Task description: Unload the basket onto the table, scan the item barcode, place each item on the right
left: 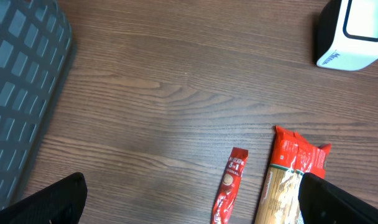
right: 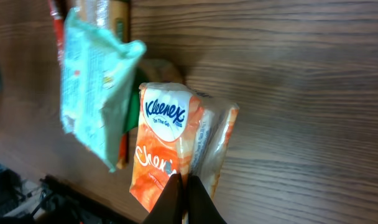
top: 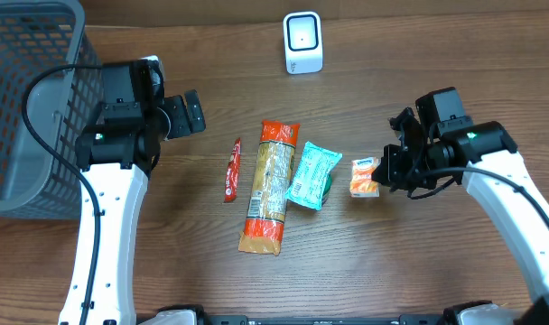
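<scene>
An orange Kleenex tissue pack [top: 364, 177] [right: 170, 143] sits right of centre, and my right gripper [top: 386, 171] [right: 184, 193] is shut on its right edge, jaws pinching the wrapper. I cannot tell whether the pack is off the table. The white scanner [top: 302, 42] [left: 354, 31] stands upright at the back centre. My left gripper [top: 191, 113] [left: 192, 202] hangs open and holds nothing. It is above the wood left of a red sachet [top: 232, 169] [left: 229, 186].
A long pasta packet [top: 270, 185] [left: 288, 180] and a teal packet [top: 312, 174] [right: 92, 87] lie between the sachet and the tissue pack. A grey mesh basket [top: 22, 99] [left: 21, 93] fills the far left.
</scene>
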{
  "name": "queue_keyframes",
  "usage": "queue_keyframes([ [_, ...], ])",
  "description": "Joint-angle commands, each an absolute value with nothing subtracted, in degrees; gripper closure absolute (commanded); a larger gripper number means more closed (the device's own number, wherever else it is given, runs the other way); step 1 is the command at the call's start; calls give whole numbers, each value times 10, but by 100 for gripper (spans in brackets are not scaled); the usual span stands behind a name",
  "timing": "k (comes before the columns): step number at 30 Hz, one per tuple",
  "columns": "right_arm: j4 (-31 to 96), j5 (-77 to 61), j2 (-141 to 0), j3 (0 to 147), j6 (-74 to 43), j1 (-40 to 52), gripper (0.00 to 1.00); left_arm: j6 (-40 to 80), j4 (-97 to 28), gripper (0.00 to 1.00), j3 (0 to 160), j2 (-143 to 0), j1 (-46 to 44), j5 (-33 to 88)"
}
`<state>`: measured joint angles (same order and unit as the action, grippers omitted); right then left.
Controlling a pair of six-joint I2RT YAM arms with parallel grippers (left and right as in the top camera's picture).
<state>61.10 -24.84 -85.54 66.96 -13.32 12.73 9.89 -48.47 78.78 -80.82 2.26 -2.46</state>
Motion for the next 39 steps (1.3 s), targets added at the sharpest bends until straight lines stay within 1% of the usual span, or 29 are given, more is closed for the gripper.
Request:
queue_keyframes([
  [1,581,-230,-884,645,-135,93,96,92,-484,0,791,-811,23,-32],
  [9,449,-229,-907,559,-115,76,96,92,-484,0,791,-811,23,-32],
  [21,347,-141,-908,486,-116,76,96,92,-484,0,791,-811,23,-32],
  [22,345,-139,-908,485,-116,76,89,92,-484,0,791,-811,23,-32],
  [24,345,-135,-908,484,-116,76,61,92,-484,0,791,-811,23,-32],
  [26,345,-135,-908,486,-116,76,52,92,-484,0,791,-811,23,-32],
  [29,360,-136,-908,505,-116,76,50,92,-484,0,791,-811,23,-32],
  [32,411,-149,-908,548,-118,77,50,92,-484,0,791,-811,23,-32],
  [36,477,-168,-908,605,-118,86,53,92,-484,0,791,-811,23,-32],
  [39,482,-165,-908,613,-118,106,55,92,-484,0,791,-811,23,-32],
])
